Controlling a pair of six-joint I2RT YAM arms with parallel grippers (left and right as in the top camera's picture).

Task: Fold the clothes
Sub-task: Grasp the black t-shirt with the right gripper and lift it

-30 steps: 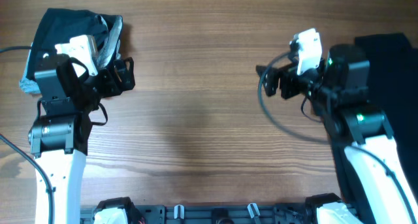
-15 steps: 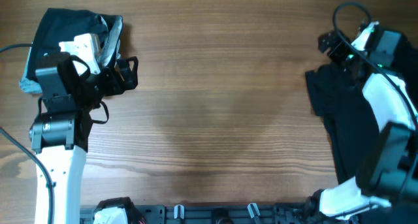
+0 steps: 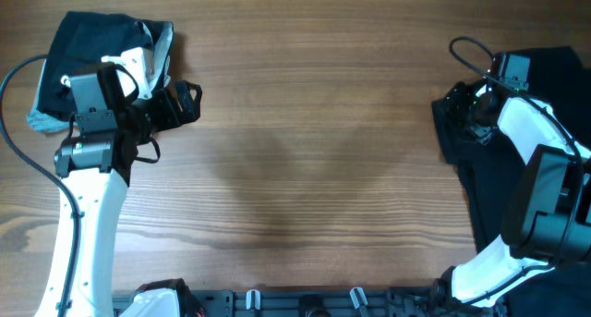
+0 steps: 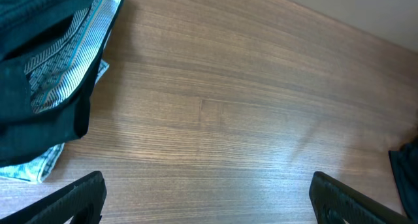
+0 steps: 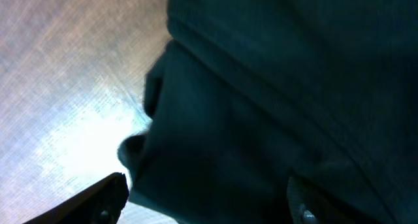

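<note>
Clothes: black garment [image 3: 480, 192] spread at the right edge of the desk [image 3: 305, 123]. Crumpled heap [image 3: 92, 35], black with a grey-blue piece, at the far left corner.
Right end effector [image 3: 457, 114]: spread wide over the black garment's edge.
Left end effector [image 3: 185, 103]: spread wide, empty, beside the heap.

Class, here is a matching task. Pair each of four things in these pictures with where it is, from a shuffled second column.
Things
1. left gripper
2. right gripper
3. grey-blue striped piece
4. black garment

Places
A. open, close above the edge of dark cloth
B. open, above bare wooden table
C. tucked in the dark pile beside the left arm
D. spread along the table's right side

Pairs: 1-B, 2-A, 3-C, 4-D
</note>
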